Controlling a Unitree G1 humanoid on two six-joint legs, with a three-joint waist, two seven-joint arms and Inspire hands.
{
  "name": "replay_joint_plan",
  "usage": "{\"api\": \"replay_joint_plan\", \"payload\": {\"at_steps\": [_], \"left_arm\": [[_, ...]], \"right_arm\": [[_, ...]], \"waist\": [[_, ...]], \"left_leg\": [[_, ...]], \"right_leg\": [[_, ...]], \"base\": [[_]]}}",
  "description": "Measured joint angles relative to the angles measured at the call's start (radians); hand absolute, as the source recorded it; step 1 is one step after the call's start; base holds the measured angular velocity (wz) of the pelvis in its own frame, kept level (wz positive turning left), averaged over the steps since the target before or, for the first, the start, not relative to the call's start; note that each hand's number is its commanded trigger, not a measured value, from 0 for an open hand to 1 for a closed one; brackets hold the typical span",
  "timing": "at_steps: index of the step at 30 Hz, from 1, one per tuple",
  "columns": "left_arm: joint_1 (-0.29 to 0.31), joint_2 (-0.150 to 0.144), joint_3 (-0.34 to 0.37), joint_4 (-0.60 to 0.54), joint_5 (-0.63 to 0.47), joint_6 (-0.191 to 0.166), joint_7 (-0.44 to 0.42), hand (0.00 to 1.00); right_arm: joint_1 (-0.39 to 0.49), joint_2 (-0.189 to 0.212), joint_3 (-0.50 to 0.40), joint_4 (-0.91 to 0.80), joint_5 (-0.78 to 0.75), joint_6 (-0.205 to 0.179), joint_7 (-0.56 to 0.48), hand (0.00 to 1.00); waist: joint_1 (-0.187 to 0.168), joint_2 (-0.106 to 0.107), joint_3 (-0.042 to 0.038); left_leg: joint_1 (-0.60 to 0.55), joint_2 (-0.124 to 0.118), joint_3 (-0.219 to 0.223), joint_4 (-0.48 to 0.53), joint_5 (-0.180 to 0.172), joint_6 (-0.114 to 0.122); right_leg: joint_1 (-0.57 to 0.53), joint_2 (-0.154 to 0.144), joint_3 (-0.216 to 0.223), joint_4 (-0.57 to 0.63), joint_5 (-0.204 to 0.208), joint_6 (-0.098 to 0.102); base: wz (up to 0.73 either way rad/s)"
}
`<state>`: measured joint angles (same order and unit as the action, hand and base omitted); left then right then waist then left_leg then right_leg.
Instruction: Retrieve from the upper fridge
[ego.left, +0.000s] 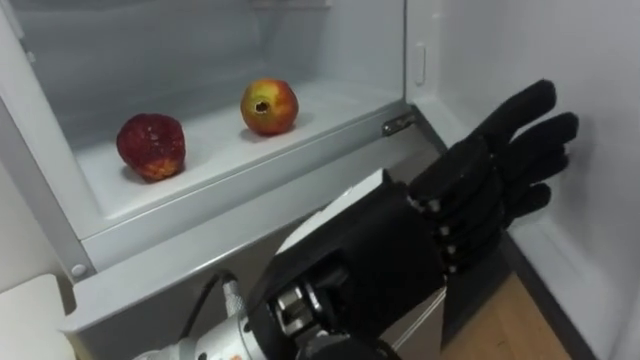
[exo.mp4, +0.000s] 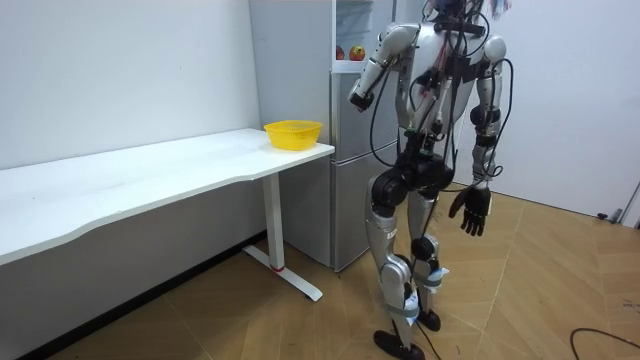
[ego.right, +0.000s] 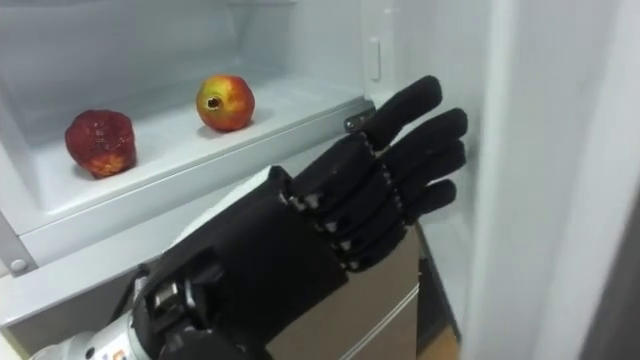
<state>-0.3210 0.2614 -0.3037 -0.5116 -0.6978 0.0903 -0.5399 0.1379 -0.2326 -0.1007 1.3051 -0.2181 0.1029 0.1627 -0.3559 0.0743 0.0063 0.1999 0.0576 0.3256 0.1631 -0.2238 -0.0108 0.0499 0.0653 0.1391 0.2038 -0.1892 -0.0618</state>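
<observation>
Two items rest on the white plastic upper-fridge shelf (ego.left: 330, 105): a dark red, rough-skinned round fruit (ego.left: 152, 146) at the left and a red-and-yellow round fruit (ego.left: 269, 106) with a small crown, well apart from it. The left hand (ego.left: 470, 200) is below and to the right of the shelf edge, fingers straight, holding nothing. The right hand (exo.mp4: 472, 212) hangs relaxed at the robot's side. Each fruit is probably firm, moderately heavy and prone to rolling. Wrap the fingers around the widest girth, thumb opposite, and avoid hard squeezing.
</observation>
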Motion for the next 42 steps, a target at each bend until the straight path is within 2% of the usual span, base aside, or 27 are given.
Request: {"api": "replay_joint_plan", "payload": {"at_steps": [2,5,9,13,17,20,23,26,33,38,42], "left_arm": [[-0.039,-0.003,-0.029,0.025,-0.014,0.0,-0.001,0.0],[-0.067,-0.023,-0.057,0.066,-0.017,0.001,0.0,0.0],[-0.1,-0.047,-0.063,0.09,-0.018,0.006,0.0,0.0],[-0.108,-0.048,-0.079,0.092,-0.016,0.007,0.0,0.0],[-0.116,-0.056,-0.111,0.092,-0.014,0.007,0.009,0.0],[-0.128,-0.057,-0.116,0.092,-0.015,0.019,0.009,0.0],[-0.168,-0.064,-0.128,0.092,-0.015,0.035,0.014,0.0],[-0.199,-0.077,-0.156,0.092,-0.012,0.036,0.015,0.0],[-0.201,-0.092,-0.176,0.09,0.006,0.053,0.016,0.0],[-0.207,-0.089,-0.156,0.088,0.034,0.048,0.027,0.0],[-0.204,-0.047,-0.087,0.058,0.075,0.037,0.036,0.0]], "right_arm": [[-0.003,-0.002,0.001,0.0,0.019,0.003,0.001,0.0],[-0.004,-0.002,0.013,0.0,0.035,0.002,0.001,0.0],[-0.003,-0.002,0.043,0.003,0.057,0.005,0.003,0.0],[-0.018,-0.002,0.042,0.005,0.053,0.008,0.002,0.0],[-0.019,-0.002,0.042,0.003,0.055,0.009,0.0,0.0],[-0.026,-0.003,0.041,0.0,0.052,0.009,0.002,0.0],[-0.028,-0.007,0.041,-0.002,0.051,0.009,0.002,0.0],[-0.029,-0.017,0.041,-0.002,0.05,0.013,0.002,0.0],[-0.044,-0.03,0.042,0.005,0.053,0.019,0.004,0.0],[-0.042,-0.026,0.055,0.028,0.066,0.002,-0.01,0.0],[-0.034,-0.024,0.06,0.028,0.062,-0.015,-0.012,0.0]], "waist": [[0.0,0.0,0.0001],[-0.001,0.0,0.0003],[-0.008,0.0,0.0003],[-0.027,0.001,0.0003],[-0.034,0.01,-0.0034],[-0.053,0.018,-0.0043],[-0.06,0.025,-0.007],[-0.072,0.03,-0.0058],[-0.097,0.037,-0.0022],[-0.059,0.031,0.0042],[-0.01,0.017,0.0132]], "left_leg": [[0.0,0.0,0.0,0.0,0.0,0.0],[0.0,0.001,0.001,0.0,0.0,0.0],[-0.001,-0.001,0.003,0.0,0.0,0.0],[-0.002,0.0,0.008,0.0,0.0,0.0],[-0.002,0.0,0.032,0.001,0.0,0.0],[-0.003,0.0,0.033,0.001,0.0,-0.001],[-0.011,0.0,0.032,0.001,0.0,-0.001],[-0.014,0.001,0.032,0.001,0.0,-0.001],[-0.012,0.01,0.036,0.003,-0.001,-0.002],[0.006,0.002,0.029,-0.002,-0.001,-0.002],[-0.001,0.003,0.019,-0.004,-0.001,-0.002]], "right_leg": [[0.0,0.0,-0.001,0.0,0.0,0.0],[0.001,-0.001,-0.003,0.001,0.0,0.0],[0.0,0.0,-0.004,0.0,0.0,0.0],[0.0,0.002,-0.003,0.0,0.0,0.0],[0.0,0.002,-0.003,-0.002,0.0,-0.001],[-0.001,0.002,-0.002,-0.003,0.0,-0.001],[-0.011,0.003,-0.001,-0.002,0.0,-0.001],[-0.015,0.005,0.004,-0.001,0.001,-0.001],[-0.014,0.008,0.012,0.004,0.002,-0.004],[-0.007,0.012,0.021,0.007,0.002,-0.004],[-0.007,0.009,0.006,0.016,0.002,-0.004]], "base": [[0.0],[0.0],[0.0],[0.0],[0.0],[0.0],[-0.03],[-0.04],[-0.05],[-0.07],[0.07]]}}
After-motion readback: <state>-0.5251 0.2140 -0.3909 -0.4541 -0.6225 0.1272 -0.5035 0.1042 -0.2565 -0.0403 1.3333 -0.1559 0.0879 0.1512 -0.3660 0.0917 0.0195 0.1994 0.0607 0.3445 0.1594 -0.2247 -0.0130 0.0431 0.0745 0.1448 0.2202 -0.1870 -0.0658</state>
